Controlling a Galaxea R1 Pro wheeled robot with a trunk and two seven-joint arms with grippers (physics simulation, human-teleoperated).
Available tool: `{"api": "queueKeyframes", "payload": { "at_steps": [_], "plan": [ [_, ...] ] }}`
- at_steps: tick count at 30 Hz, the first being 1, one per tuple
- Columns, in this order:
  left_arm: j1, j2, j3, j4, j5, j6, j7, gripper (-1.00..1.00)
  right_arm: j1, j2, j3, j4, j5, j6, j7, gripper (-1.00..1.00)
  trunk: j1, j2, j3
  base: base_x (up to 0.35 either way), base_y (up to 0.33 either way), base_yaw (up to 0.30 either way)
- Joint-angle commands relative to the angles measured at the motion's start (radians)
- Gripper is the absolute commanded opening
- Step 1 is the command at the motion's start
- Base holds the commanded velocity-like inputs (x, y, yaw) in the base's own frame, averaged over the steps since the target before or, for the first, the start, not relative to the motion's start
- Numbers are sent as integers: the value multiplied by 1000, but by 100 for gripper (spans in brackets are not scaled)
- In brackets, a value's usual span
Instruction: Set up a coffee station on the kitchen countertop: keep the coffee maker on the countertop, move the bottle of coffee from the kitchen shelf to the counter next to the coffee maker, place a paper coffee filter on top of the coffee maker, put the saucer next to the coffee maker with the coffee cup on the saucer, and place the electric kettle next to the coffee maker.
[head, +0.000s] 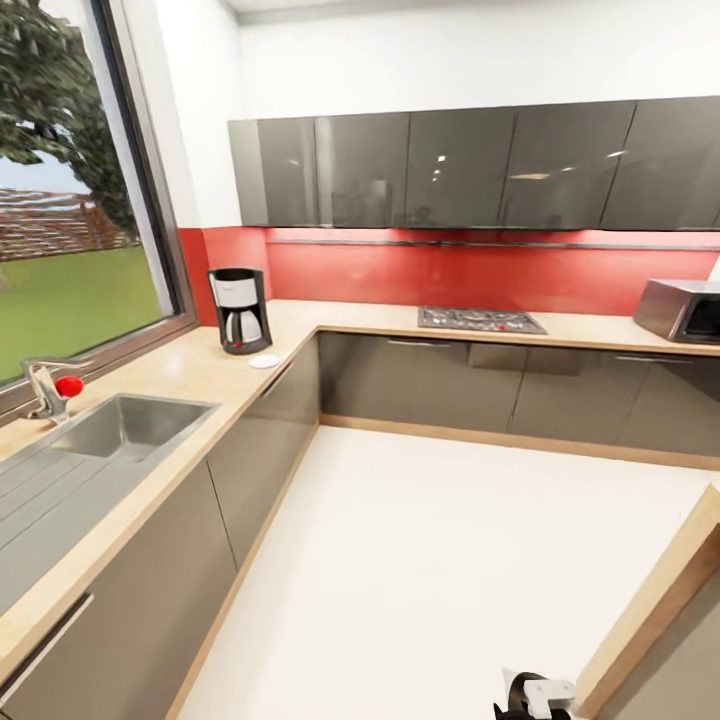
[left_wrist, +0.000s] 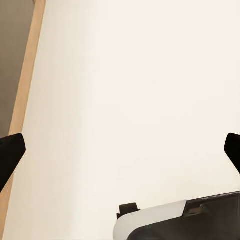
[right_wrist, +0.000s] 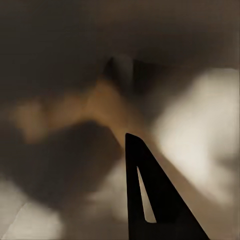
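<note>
Countertop (head: 190, 365): coffee maker (head: 239, 310), saucer (head: 264, 361) beside.

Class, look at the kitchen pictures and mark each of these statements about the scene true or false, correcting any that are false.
1. The coffee maker stands on the kitchen countertop. True.
2. The saucer lies on the floor. False: it lies on the countertop, near the coffee maker.
3. A coffee cup sits on the saucer. False: the saucer is bare.
4. The sink is set in the countertop below the window. True.
5. The left pincer grips a bottle. False: its fingertips stand wide apart over the floor, holding nothing.
</note>
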Motion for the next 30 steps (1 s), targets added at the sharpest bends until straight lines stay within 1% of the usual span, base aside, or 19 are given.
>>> {"api": "queueKeyframes", "payload": {
  "at_steps": [1, 6, 13, 16, 30],
  "plan": [
    [-1, 0, 9, 1, -9, -3, -4, 100, -1, 0, -4, 1, 7, -3, -2, -100, 1, -2, -2, 336, 0, 0],
    [-1, 0, 9, 1, -9, -4, -4, 100, -1, 0, -4, 3, 7, -3, -2, -100, 1, -2, -2, 336, 0, -11],
    [-1, 0, 9, 1, -9, -2, -5, 100, -1, 0, -4, 2, 7, -3, -2, -100, 1, -2, -2, 336, 0, -258],
    [-1, 0, 9, 1, -9, -2, -5, 100, -1, 0, -4, 2, 7, -3, -2, -100, 1, -2, -2, 336, 0, -158],
    [-1, 0, 9, 1, -9, -2, -5, 100, -1, -3, -4, 3, 9, -3, -2, -100, 1, -2, -2, 336, 0, -9]
  ]
}}
